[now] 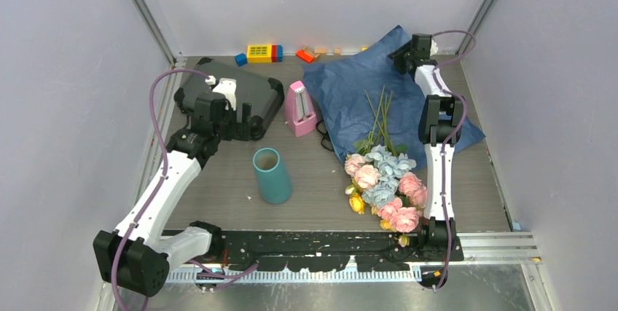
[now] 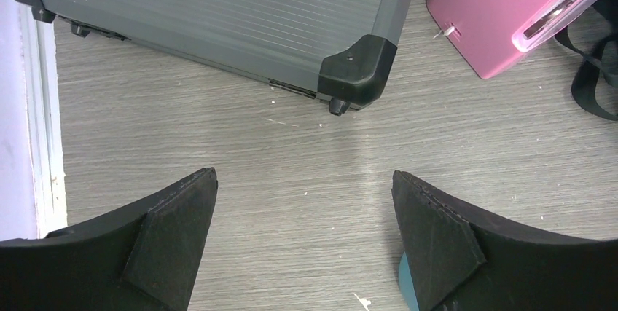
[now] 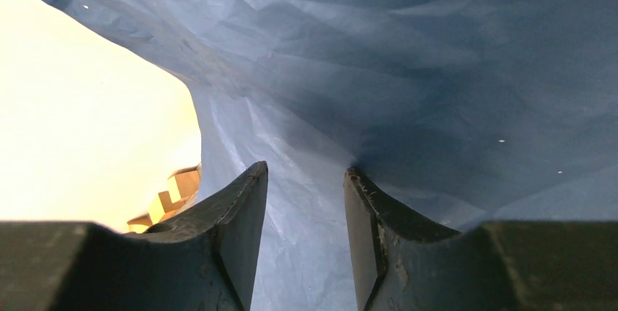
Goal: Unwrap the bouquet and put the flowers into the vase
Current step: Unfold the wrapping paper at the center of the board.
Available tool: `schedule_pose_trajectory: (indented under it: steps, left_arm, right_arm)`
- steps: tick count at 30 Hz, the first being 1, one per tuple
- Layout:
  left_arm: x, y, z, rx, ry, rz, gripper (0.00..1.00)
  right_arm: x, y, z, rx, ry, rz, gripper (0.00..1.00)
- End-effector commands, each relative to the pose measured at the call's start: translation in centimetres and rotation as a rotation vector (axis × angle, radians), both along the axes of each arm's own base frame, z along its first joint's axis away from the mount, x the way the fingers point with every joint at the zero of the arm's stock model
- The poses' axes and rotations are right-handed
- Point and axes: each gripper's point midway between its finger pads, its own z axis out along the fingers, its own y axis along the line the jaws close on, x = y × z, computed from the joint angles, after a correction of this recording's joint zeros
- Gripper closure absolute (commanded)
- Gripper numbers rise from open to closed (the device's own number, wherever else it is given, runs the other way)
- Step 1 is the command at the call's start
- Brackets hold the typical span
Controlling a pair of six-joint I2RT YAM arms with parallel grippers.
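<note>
Several pink, pale blue and yellow flowers (image 1: 382,180) lie loose on the table (image 1: 218,187) in the lower right of the top view. Their blooms are bunched toward the bottom edge, and their green stems point up the frame onto the blue paper wrap (image 1: 350,85). The wrap is spread open and crumpled, filling the upper right of the tabletop. Its top corner is raised beside the right gripper (image 1: 403,50).

In the right wrist view, the right gripper (image 3: 306,172) has its jaws a little way apart with a ridge of blue paper (image 3: 437,71) running down into the gap. I cannot tell whether they are pinching it.

The teal vase (image 1: 272,175) stands upright and empty at centre frame, well apart from the flowers, which lie to its right. A black ribbon (image 1: 322,132) lies on the table between the wrap and the pink metronome (image 1: 299,107), which sits just above and to the right of the vase.

The left gripper (image 1: 222,118) hangs over bare table at the left, with its jaws spread wide and nothing between them. In its wrist view the left gripper (image 2: 304,174) faces the corner of a grey case (image 2: 218,12), and the metronome (image 2: 503,12) shows in the upper right. A sliver of teal shows at the bottom edge beside one finger.

Coloured toy blocks (image 1: 262,52) line the top edge of the table.
</note>
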Motion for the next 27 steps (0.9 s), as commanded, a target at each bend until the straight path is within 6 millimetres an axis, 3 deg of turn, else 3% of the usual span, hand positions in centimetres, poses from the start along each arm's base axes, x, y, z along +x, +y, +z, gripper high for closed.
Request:
schedule_pose_trajectory:
  steps: [1, 8, 11, 14, 18, 23, 24, 25, 26, 27]
  left_arm:
    - [0.4, -0.4, 1.8, -0.035, -0.072, -0.006, 0.07]
    - [0.1, -0.4, 2.3, -0.046, -0.091, -0.005, 0.07]
    - [0.0, -0.3, 2.6, -0.049, -0.104, -0.001, 0.07]
    - [-0.1, -0.1, 3.0, -0.05, -0.122, 0.005, 0.07]
    - [-0.2, 0.1, 3.4, -0.048, -0.141, 0.015, 0.07]
    - [-0.4, 0.4, 3.6, -0.045, -0.157, 0.024, 0.07]
    - [-0.4, 0.4, 3.7, -0.046, -0.161, 0.026, 0.07]
    - [-0.4, 0.4, 3.8, -0.046, -0.163, 0.025, 0.07]
    - [-0.4, 0.4, 3.8, -0.046, -0.164, 0.025, 0.07]
    - [-0.5, 0.4, 3.8, -0.046, -0.164, 0.024, 0.07]
  right_arm:
    - [1.0, 0.3, 2.2, -0.019, -0.058, 0.013, 0.5]
    - [0.2, 0.4, 8.8, -0.104, -0.139, 0.083, 0.42]
    - [-0.7, 0.6, 12.7, -0.14, -0.177, 0.123, 0.36]
    - [-2.2, 1.1, 15.0, -0.177, -0.188, 0.179, 0.33]
    - [-5.5, 1.7, 17.5, -0.208, -0.182, 0.24, 0.31]
    - [-12.0, 1.9, 18.5, -0.258, -0.108, 0.295, 0.32]
    - [-13.5, 2.0, 19.6, -0.268, -0.104, 0.304, 0.33]
    - [-14.8, 2.0, 17.9, -0.283, -0.059, 0.328, 0.34]
    - [-16.4, 2.1, 18.8, -0.292, -0.054, 0.335, 0.36]
    - [-17.7, 2.2, 17.2, -0.297, -0.009, 0.354, 0.37]
